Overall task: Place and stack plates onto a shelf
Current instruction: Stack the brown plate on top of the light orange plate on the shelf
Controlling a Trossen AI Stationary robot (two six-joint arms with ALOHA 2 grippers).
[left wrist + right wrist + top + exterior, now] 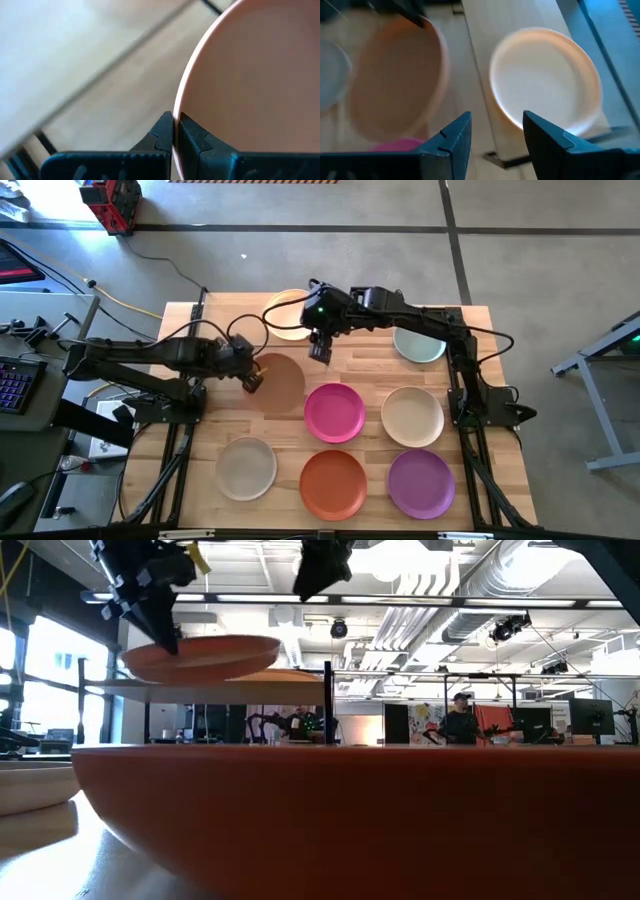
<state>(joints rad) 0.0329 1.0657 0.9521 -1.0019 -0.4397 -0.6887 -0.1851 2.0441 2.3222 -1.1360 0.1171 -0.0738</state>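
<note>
Evenly lit from above in the high view, sharp throughout, with soft shadows under both arms on the tabletop (280, 435). From table height, strongly backlit: bright windows at far left, glaring ceiling lights, arms reduced to silhouettes. Orange plate (380, 820) at the near edge large, soft, out of focus. Motion blur across the left wrist view, slats smeared, only the tan-pink plate (250, 75) rim fairly crisp. Right wrist view soft all over; glare whitening the peach plate (545, 80).
</note>
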